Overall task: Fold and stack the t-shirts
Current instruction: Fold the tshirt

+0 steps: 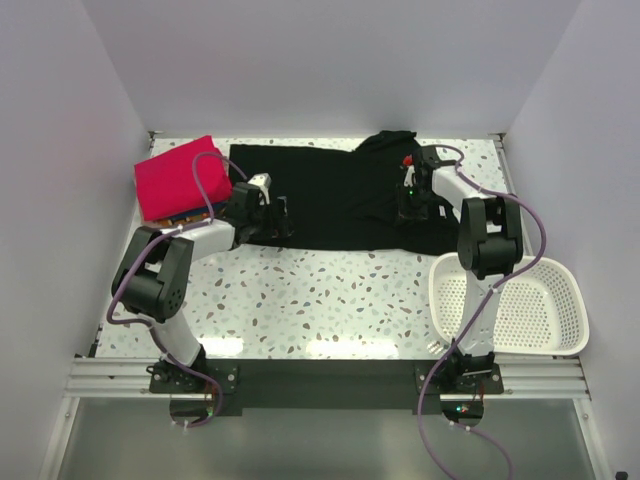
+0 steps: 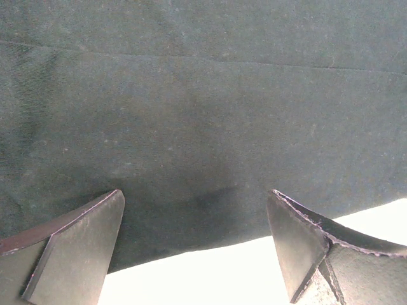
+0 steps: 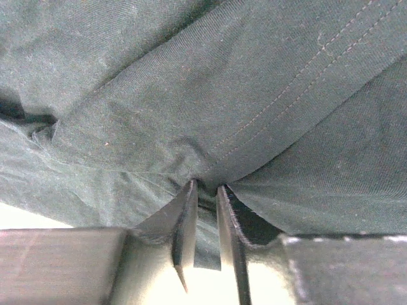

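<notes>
The black t-shirt (image 1: 330,195) lies spread across the back of the table. A bright pinkish-red folded t-shirt (image 1: 180,177) sits on a stack of coloured ones at the back left. My left gripper (image 1: 279,221) is open over the black shirt's near left edge; in the left wrist view (image 2: 197,216) its fingers straddle the hem (image 2: 191,190) without holding it. My right gripper (image 1: 412,205) is shut on a fold of the black shirt (image 3: 210,127) near its right side; the cloth is pinched between the fingers (image 3: 205,210). The chest mark is hidden.
A white mesh basket (image 1: 510,300) stands at the near right, beside the right arm. The speckled tabletop (image 1: 330,290) shows in front of the shirt. White walls close in the left, back and right.
</notes>
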### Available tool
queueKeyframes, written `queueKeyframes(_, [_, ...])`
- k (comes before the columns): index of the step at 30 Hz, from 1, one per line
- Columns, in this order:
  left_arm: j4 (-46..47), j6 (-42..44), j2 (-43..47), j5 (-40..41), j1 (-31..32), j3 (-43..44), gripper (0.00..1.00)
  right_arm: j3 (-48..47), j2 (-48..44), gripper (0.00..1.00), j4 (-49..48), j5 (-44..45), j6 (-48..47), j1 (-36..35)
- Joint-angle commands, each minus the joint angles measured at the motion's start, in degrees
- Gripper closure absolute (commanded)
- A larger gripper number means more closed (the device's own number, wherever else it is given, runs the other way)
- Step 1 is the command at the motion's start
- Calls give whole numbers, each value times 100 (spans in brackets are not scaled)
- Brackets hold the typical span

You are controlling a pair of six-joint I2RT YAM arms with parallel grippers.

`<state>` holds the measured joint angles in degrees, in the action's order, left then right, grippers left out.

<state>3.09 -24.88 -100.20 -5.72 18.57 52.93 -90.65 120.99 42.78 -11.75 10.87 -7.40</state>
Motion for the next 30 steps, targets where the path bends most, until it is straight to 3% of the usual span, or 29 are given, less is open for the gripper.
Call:
queueKeyframes(1, [25,45,-131,62,50,-19,1,-190,-146,79,-77,-153,99,-51])
queueKeyframes(4, [16,63,-131,70,50,-19,1,-304,-190,85,-16,-100,55,-51])
queueKeyframes(5, [16,63,-148,62,50,-19,1,-339,-207,93,-7,-65,46,-51])
queueKeyframes(7, [25,54,-166,62,50,-19,1,-427,-207,100,-7,-64,46,-60])
queueKeyframes(15, [16,80,-201,44,50,-54,1,-997,-32,100,142,-29,73,-42])
queueKeyframes(30, [-10,107,-184,62,51,-116,1,-2844,1155,100,64,-232,406,-122])
